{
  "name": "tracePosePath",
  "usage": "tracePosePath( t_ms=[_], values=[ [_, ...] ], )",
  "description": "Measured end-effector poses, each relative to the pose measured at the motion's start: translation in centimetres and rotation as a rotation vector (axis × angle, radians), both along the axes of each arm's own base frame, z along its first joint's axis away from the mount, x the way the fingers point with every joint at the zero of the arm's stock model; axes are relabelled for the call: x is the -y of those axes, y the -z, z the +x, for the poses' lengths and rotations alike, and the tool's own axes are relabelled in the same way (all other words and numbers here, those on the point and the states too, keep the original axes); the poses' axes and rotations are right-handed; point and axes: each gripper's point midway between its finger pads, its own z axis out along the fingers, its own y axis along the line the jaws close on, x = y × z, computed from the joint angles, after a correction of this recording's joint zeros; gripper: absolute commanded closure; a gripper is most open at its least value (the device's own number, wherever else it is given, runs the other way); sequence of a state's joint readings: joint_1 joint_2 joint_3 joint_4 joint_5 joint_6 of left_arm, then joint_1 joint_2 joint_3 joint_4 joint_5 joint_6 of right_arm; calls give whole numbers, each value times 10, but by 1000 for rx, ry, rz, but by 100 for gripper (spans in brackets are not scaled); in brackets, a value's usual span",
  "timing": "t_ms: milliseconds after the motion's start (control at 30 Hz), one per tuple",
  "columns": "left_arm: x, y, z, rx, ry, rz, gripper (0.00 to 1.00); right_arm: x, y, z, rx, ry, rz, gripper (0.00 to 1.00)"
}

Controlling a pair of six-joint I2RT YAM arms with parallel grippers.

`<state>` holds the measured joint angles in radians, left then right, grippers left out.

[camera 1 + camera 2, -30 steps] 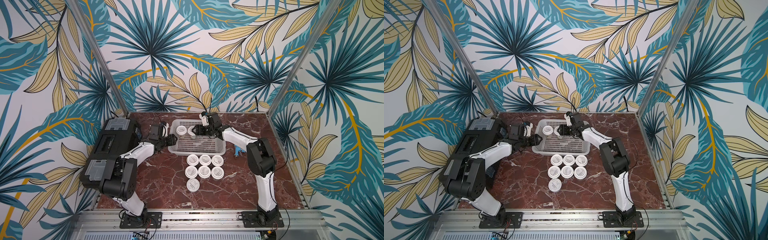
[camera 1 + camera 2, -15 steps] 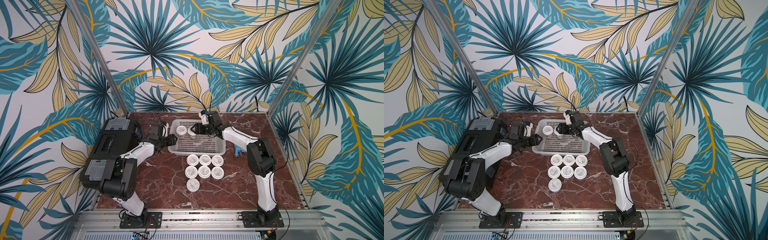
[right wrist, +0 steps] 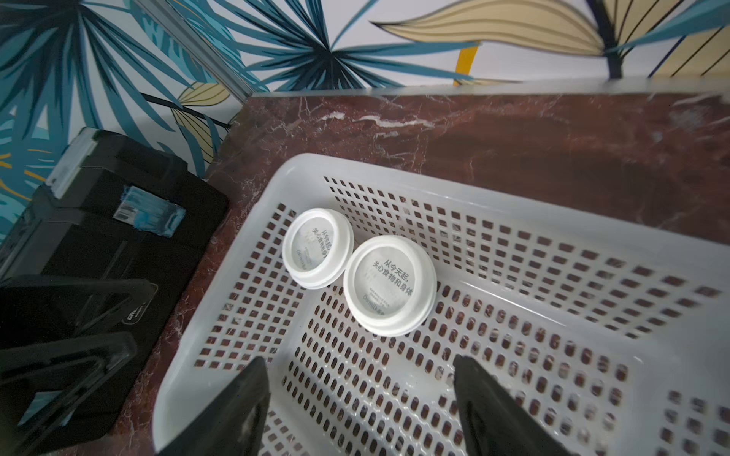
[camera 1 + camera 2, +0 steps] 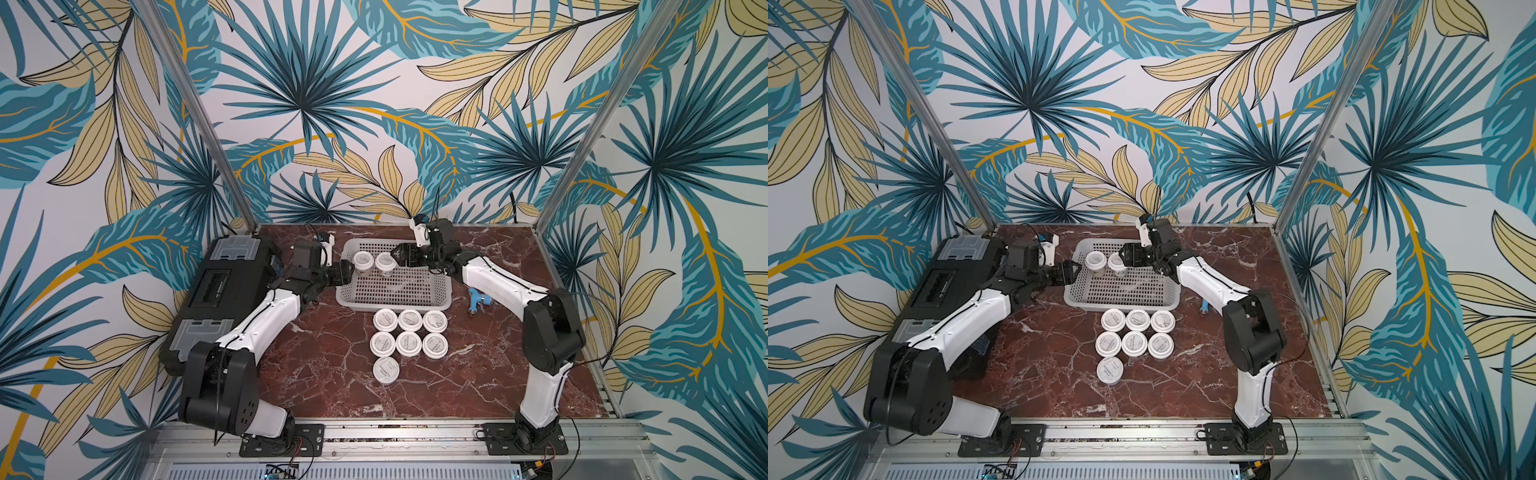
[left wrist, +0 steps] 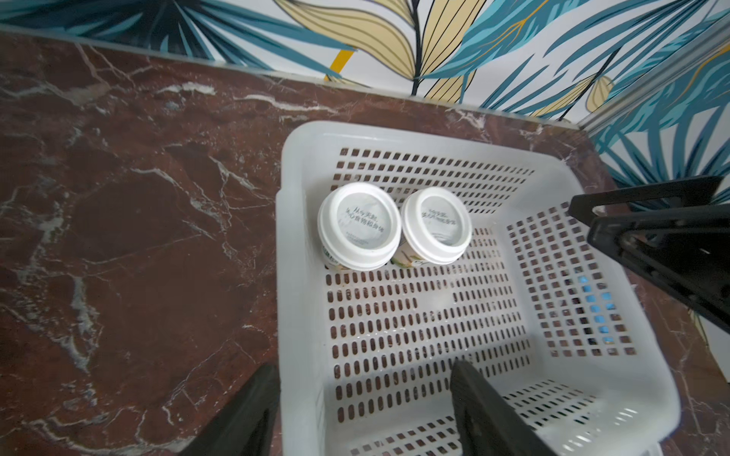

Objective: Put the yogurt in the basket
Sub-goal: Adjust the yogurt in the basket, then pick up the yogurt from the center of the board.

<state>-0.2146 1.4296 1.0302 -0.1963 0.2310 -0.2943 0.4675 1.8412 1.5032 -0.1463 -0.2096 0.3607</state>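
Yogurt jars (image 5: 359, 227), two, sit in the basket (image 5: 296, 316); left fingers (image 5: 245, 410) and right fingers (image 3: 237, 406) gape empty.

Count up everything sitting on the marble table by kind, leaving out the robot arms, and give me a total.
Yogurt jars: 9
White basket: 1
Black toolbox: 1
Small blue object: 1
Total: 12

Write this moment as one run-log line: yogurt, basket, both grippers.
basket: two yogurt jars inside | table: seven jars waiting | left gripper: open, straddling basket wall | right gripper: open, empty, over basket
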Motion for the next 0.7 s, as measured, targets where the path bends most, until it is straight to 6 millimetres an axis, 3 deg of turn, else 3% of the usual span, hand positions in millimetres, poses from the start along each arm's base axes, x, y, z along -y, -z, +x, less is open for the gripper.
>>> tracePosePath(
  t_ms=[133,233,300,400,533,700],
  values=[
    [21,-30,-17,33,76,33,23,27,-59,-33,93,27,-27,12],
    [39,-38,-43,24,139,68,22,52,-83,-63,129,54,-57,11],
    [49,-39,-62,6,176,89,22,66,-86,-81,126,69,-82,11],
    [64,-44,-93,-8,233,116,23,89,-73,-109,92,99,-134,11],
    [82,-49,-134,-18,302,136,23,117,-38,-143,19,134,-209,10],
    [103,-37,-174,-76,371,185,23,137,-7,-166,-47,160,-275,9]
  ],
)
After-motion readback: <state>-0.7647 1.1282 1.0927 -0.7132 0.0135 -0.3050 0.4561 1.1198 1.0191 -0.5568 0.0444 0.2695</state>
